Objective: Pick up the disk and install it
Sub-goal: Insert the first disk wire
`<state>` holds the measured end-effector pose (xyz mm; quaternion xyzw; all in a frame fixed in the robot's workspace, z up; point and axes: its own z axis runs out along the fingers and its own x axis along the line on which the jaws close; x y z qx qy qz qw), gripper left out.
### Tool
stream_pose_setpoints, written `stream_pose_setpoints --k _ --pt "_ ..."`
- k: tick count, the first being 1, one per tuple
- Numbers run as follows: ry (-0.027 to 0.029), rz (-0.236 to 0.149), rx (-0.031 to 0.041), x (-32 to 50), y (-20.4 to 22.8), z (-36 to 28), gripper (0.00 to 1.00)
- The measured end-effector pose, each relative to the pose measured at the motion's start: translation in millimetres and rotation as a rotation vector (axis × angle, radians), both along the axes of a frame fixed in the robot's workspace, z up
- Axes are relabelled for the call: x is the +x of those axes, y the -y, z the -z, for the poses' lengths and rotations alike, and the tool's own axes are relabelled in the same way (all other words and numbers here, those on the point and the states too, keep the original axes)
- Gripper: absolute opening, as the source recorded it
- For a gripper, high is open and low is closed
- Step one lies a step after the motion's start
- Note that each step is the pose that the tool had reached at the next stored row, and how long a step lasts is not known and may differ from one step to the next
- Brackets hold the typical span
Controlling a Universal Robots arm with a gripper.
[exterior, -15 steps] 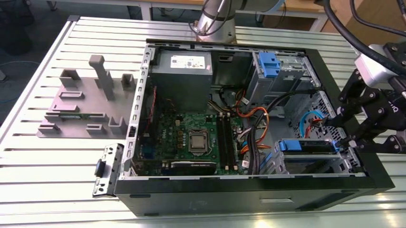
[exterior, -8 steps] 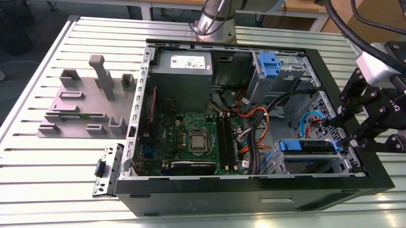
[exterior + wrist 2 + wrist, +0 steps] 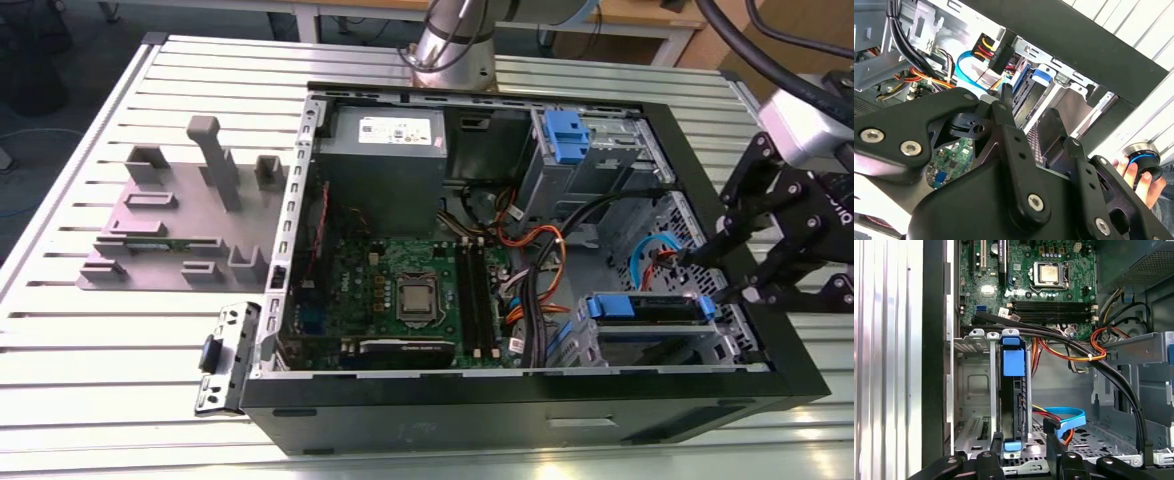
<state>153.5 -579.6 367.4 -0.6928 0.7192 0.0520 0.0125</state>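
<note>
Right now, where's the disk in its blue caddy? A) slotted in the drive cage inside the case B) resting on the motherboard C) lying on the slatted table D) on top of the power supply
A: the disk stands edge-on between the metal rails of the drive cage, just ahead of the hand; in the exterior view its blue caddy sits in the cage.

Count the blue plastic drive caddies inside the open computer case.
2. One blue plastic drive caddy sits in the far bay beside the grey power supply box; the other blue caddy stands in the near bay by the black gripper. Others may be hidden.
</note>
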Motion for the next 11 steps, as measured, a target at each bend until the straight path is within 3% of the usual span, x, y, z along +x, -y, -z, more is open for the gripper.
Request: stream_pose_setpoints --k 5,11 --pt "-0.0003 0.0 0.0 1.6 -4.0 0.0 0.47" --pt "-0.0016 0.0 -0.0001 3.7 -5.3 0.7 0.47"
